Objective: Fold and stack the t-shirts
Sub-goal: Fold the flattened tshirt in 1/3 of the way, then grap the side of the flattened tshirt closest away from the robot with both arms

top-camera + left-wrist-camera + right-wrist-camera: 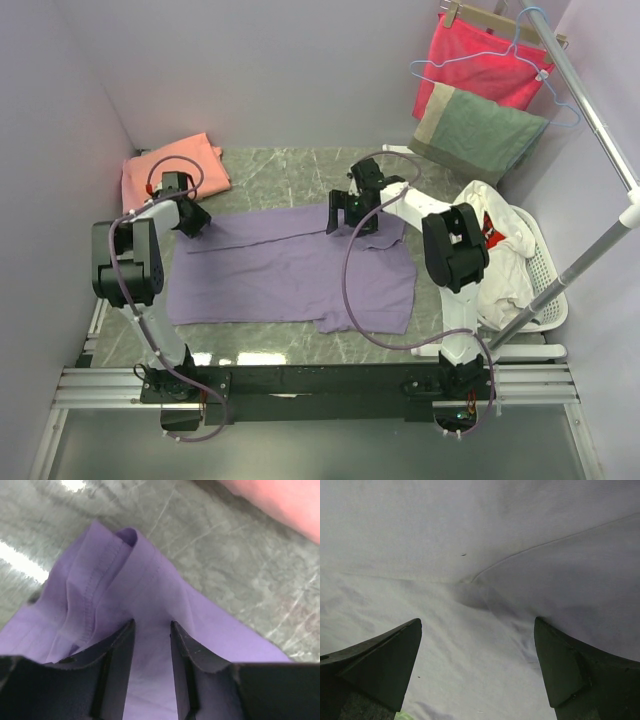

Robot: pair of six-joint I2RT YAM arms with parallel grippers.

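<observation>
Work surface: grey-green marble-pattern table (285,165), walled in by pale panels.
Lavender-purple short-sleeved cotton t-shirt (290,275): spread mostly flat at the middle of the table. Its near hem is uneven and its back edge lies in shallow folds.
Salmon-pink cotton t-shirt (170,168): lies folded at the back left corner of the table, just behind the purple shirt's left corner and apart from it.
Left gripper (192,220): sits at the back left corner of the purple shirt, by the bottom hem.
Left jaws: in the left wrist view the left gripper (152,625) has its fingers (120,665) drawn partly together with a narrow gap. Purple cloth (125,570) with a stitched hem rises into that gap. The cloth is not clamped.
Right gripper (350,215): sits low over the back edge of the purple shirt, right of centre.
Right jaws: spread wide (477,625), gripping nothing. The cloth beneath looks washed-out pale, with a curved seam.
Right side: white slatted plastic laundry basket (545,290) holding white garments, beside the right arm.
Back right: bright red cloth (480,55) and grey-green towel with beige edge (475,135) hang from a rail.
</observation>
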